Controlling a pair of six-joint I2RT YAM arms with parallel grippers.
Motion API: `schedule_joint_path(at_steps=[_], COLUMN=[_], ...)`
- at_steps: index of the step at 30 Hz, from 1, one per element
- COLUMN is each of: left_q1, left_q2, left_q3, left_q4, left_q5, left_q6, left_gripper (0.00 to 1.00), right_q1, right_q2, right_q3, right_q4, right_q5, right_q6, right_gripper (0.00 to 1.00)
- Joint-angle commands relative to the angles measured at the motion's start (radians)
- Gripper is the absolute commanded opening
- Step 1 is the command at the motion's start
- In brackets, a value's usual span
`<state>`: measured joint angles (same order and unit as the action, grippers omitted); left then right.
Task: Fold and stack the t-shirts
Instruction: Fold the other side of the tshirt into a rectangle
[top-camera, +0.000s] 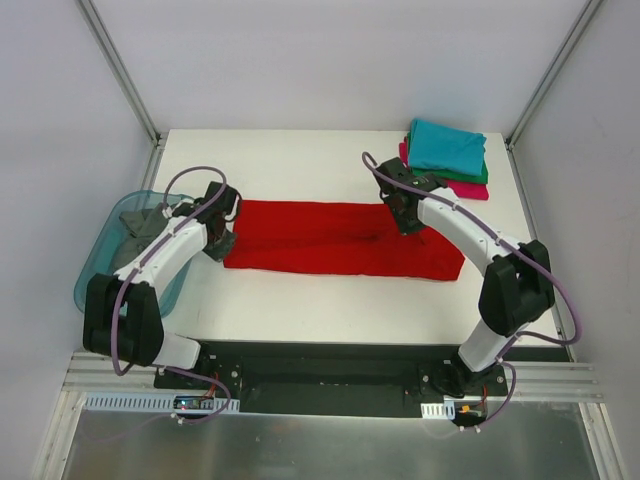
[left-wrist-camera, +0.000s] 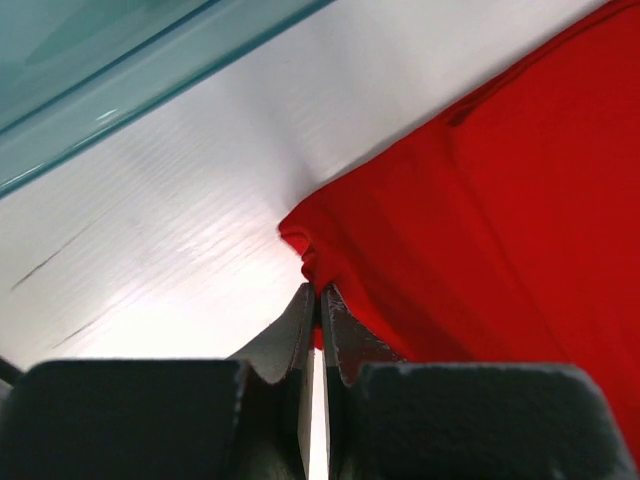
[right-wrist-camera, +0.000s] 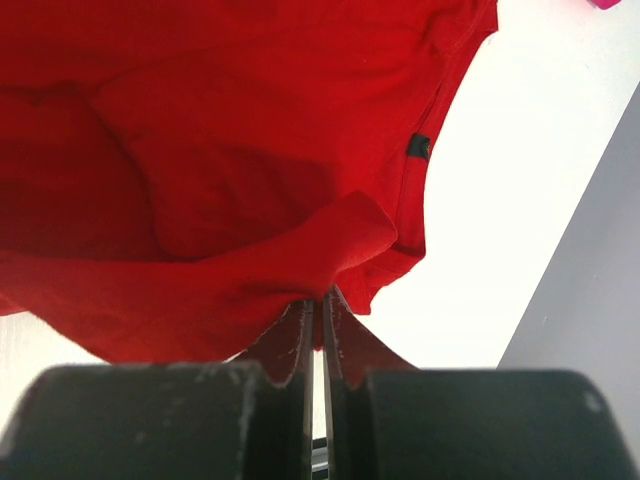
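Note:
The large red t-shirt (top-camera: 340, 238) lies spread lengthwise as a long band across the middle of the white table. My left gripper (top-camera: 220, 238) is shut on its left corner; the wrist view shows the red cloth (left-wrist-camera: 480, 220) pinched between the tips (left-wrist-camera: 319, 292). My right gripper (top-camera: 405, 218) is shut on a fold of the red shirt (right-wrist-camera: 200, 200) near its right upper part, next to the dark neck label (right-wrist-camera: 418, 146). A stack of folded shirts stands at the far right corner, teal (top-camera: 446, 145) on top, green and magenta-pink (top-camera: 470, 188) below.
A translucent blue plastic tub (top-camera: 110, 260) sits off the table's left edge with a dark grey cloth (top-camera: 140, 222) inside; its rim shows in the left wrist view (left-wrist-camera: 120, 80). Metal frame posts rise at the far corners. Bare white table (top-camera: 330, 310) lies in front of the shirt.

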<state>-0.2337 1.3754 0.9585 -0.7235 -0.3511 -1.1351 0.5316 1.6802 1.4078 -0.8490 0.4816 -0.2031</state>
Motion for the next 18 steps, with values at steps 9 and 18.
schedule_joint_path(at_steps=[9,18], left_q1=[0.037,0.025], left_q2=[0.234,0.228], left_q3=[0.197,0.325], left_q4=[-0.022,-0.027], left_q5=[-0.054,-0.02], left_q6=[0.029,0.09], left_gripper=[0.05,0.77], right_q1=[-0.051,-0.105], right_q2=[0.205,0.44], right_q3=[0.218,0.549], right_q4=[-0.041,-0.022], right_q5=[-0.002,0.11], right_q6=[-0.053,0.026], right_gripper=[0.12,0.65])
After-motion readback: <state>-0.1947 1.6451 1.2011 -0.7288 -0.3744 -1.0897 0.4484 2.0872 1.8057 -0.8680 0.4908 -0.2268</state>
